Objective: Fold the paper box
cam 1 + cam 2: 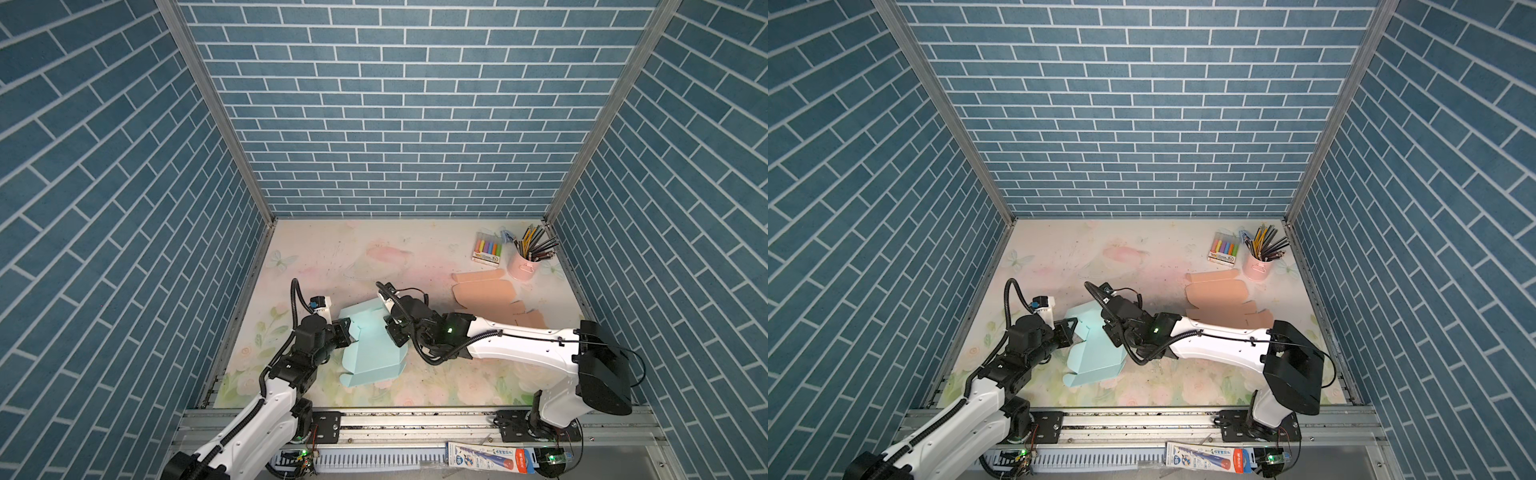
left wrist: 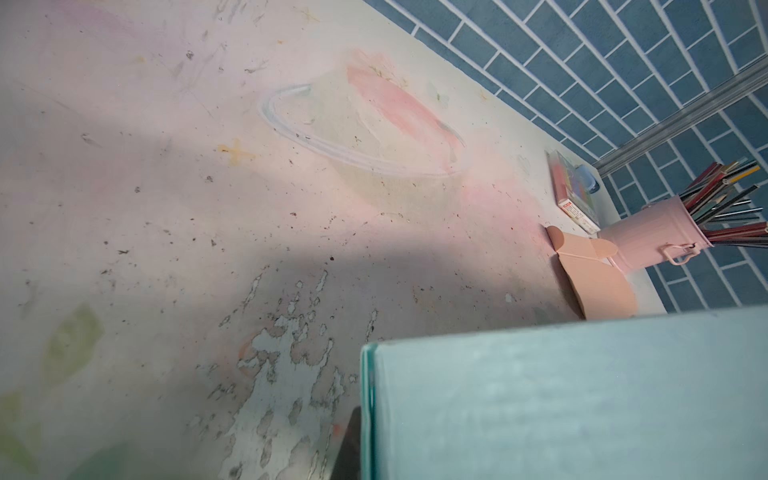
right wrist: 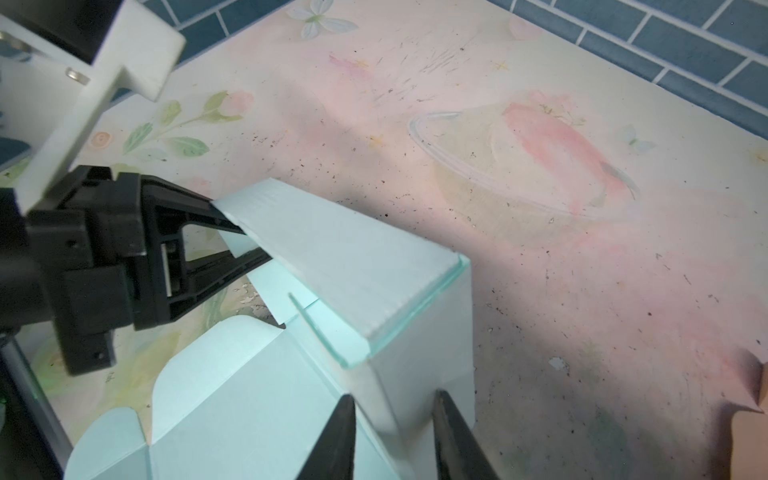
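Paper box point(image 1: 370, 353): light blue and part-folded, on the counter point(image 1: 415, 257) between the two arms. One wall stands upright, a panel leans over it, and the rounded flaps lie flat.
Left gripper point(image 3: 245, 239): fingers closed on the free edge of the leaning panel, holding it raised.
Right gripper point(image 3: 395, 419): fingers point(image 3: 340, 436) parted to either side of the upright wall, with no firm pinch visible.
Stage (judged): side wall being formed; panel not yet tucked down.
Risk 1: with no firm hold on the wall, the creased card may spring back flat.
Risk 2: a pull from the left gripper could drag the light box across the counter, or crease the panel off its fold line.
Risk 3: the panel may slip from a pinch so near its edge.
Peach box blank point(image 1: 482, 291): well apart, unlikely to interfere.
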You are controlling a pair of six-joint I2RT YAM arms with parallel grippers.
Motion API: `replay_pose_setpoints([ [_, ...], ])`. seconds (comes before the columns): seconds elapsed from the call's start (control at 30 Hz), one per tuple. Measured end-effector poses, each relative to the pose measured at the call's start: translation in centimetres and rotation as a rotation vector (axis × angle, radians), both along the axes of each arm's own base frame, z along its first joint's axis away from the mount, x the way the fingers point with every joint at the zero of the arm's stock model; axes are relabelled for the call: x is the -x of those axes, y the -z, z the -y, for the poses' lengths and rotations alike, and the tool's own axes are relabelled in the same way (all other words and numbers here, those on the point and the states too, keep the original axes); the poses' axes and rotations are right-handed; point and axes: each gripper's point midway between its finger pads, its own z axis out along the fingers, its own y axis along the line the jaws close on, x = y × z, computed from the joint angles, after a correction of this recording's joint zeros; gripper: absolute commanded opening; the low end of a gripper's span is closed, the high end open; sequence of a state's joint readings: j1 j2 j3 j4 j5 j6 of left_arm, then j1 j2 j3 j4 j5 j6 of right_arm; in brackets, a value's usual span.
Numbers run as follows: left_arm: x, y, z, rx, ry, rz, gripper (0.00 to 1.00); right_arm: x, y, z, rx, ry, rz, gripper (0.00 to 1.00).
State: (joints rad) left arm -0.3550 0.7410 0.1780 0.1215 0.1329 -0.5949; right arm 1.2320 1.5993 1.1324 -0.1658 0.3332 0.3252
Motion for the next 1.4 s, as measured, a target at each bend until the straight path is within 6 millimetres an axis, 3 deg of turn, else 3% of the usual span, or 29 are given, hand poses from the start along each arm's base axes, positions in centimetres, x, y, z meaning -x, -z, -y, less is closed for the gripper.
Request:
replay_pose_setpoints([
  [0.33, 0.3, 0.3, 0.1, -0.008, -0.025, 0.000, 0.00, -1.6, 0.8, -0.3, 0.142, 0.156, 0.086, 0.32],
  [0.63, 0.8, -0.3, 1.2, 0.023, -0.015, 0.025, 0.00, -2.7, 0.5, 1.2, 0.201, 0.256, 0.180, 0.25],
  [0.77, 1.0, -0.5, 1.5, 0.030, -0.015, 0.034, 0.00, -3.4, 0.7, 1.8, 0.242, 0.295, 0.224, 0.09],
  [0.87, 1.3, -0.4, 1.8, 0.030, -0.002, 0.027, 0.00, -3.9, 1.0, 2.3, 0.276, 0.327, 0.258, 0.04],
  [1.0, 1.4, -0.5, 2.0, 0.040, -0.004, 0.027, 0.00, -4.1, 0.7, 2.5, 0.287, 0.346, 0.286, 0.04],
  [1.27, 1.0, -0.5, 1.9, 0.045, -0.029, 0.033, 0.00, -4.5, 0.3, 2.2, 0.294, 0.365, 0.304, 0.17],
  [1.4, 0.9, -0.5, 1.9, 0.046, -0.035, 0.031, 0.00, -4.6, 0.3, 2.4, 0.292, 0.375, 0.312, 0.16],
])
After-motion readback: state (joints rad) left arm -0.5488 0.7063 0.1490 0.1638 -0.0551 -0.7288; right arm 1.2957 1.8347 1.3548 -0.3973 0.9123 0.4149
